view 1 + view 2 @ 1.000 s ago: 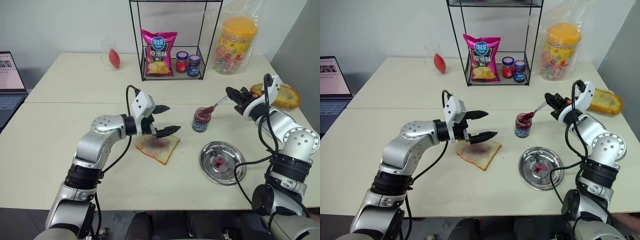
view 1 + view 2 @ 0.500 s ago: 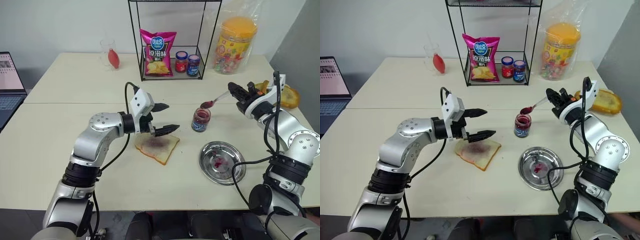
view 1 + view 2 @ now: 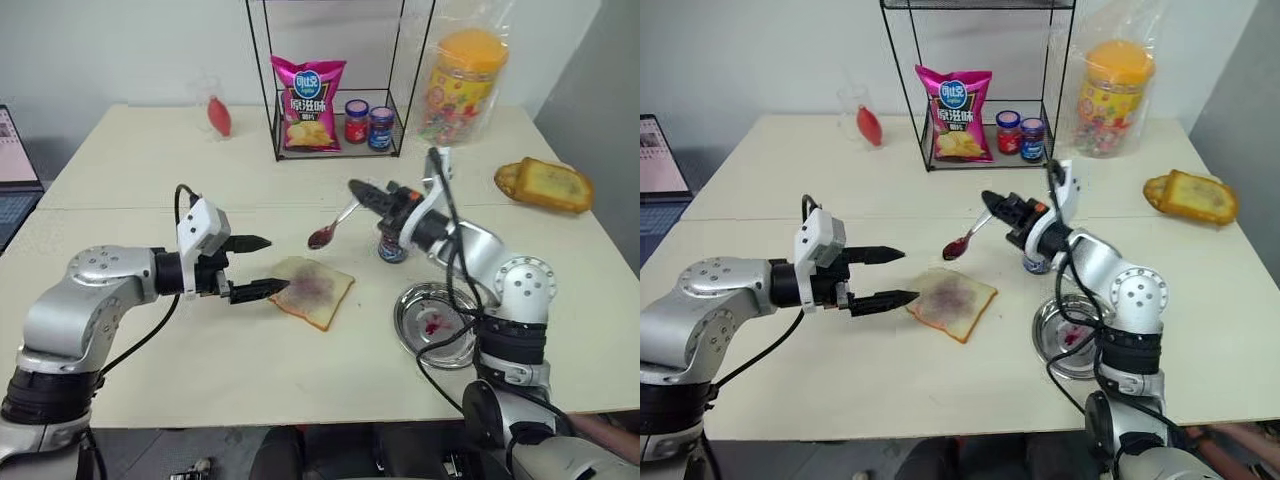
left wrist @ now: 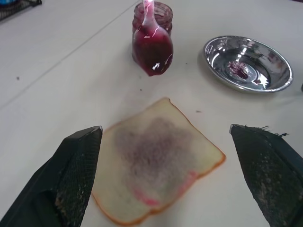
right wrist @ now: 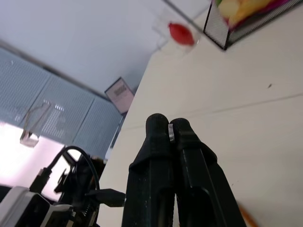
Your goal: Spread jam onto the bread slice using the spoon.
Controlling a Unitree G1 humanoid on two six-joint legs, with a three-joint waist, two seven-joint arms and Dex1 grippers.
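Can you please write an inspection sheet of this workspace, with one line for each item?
Surface: pale table, a few small specks.
Job's things: bread slice lies flat with a purple smear; spoon, its bowl loaded with jam, is in the air beside the slice; jam jar is open.
Clutter: steel dish with a red stain, toasted bread chunk, wire rack with a chips bag and two small jars, candy tub.
Grippers: left gripper open at the slice's edge; right gripper shut on the spoon.
Cables: black ones on both arms.
Surroundings: laptop, white wall.
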